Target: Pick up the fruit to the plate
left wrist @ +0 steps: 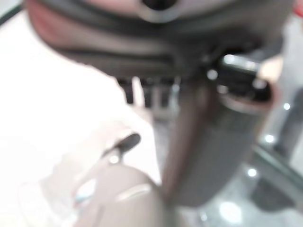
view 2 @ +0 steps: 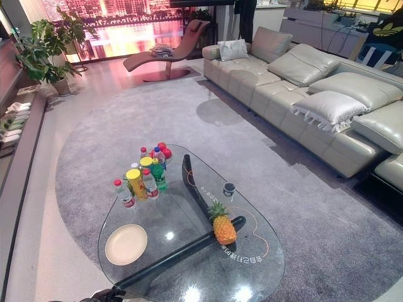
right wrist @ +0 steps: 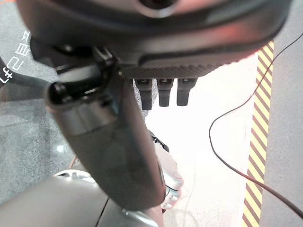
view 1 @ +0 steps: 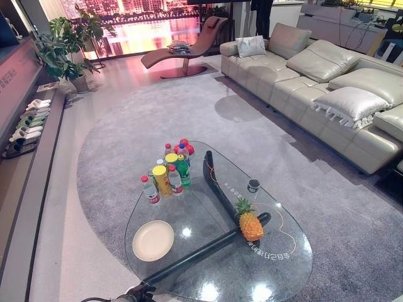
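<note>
Lying pineapple (view 1: 250, 223) apart from plate (view 1: 153, 240), right hand (right wrist: 161, 92) fingers straight

A small pineapple (view 1: 250, 224), orange-yellow with a green leafy crown, lies on its side on the glass table's (view 1: 208, 277) right side; a round cream plate (view 1: 153, 240) is laid flat and empty, well apart on the left
</note>
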